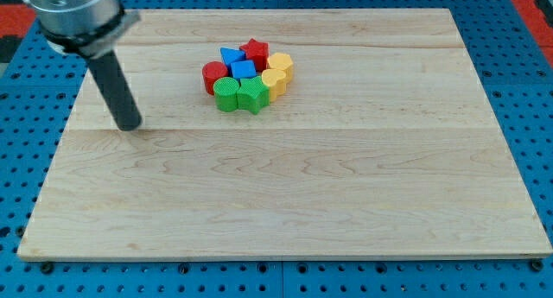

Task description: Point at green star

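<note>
- My tip (pixel 130 123) rests on the wooden board (pixel 285 203) with no pincer on it, just a plain rod, so there is nothing to open or close
- The green star (pixel 253 94) lies well to the view's right of my tip and slightly toward the view's top, at the bottom edge of a tight cluster
- It touches the green cylinder (pixel 227 94) on the side nearer my tip, a yellow block (pixel 276 79) on the far side and a blue block (pixel 243 70) behind
- It looks small, light, rigid and likely to slide at a nudge; pointing needs no hold, so stop just short
- The board is smooth, flat and open between tip and star
</note>
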Controlling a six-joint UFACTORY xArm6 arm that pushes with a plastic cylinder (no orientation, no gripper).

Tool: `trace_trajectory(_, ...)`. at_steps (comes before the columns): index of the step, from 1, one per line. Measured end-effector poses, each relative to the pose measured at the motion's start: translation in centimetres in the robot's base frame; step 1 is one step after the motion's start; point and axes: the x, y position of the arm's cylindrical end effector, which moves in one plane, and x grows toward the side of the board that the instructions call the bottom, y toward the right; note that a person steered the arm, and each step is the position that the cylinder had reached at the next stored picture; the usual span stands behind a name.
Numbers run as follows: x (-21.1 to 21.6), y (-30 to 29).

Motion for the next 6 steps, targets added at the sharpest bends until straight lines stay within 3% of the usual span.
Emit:
trace_trajectory(1,-2.9,-1.9)
trace_trajectory(3,3.5,8.7)
trace_trajectory(5,-2.0,18.5)
trace_trajectory(6,-4.3,17.2)
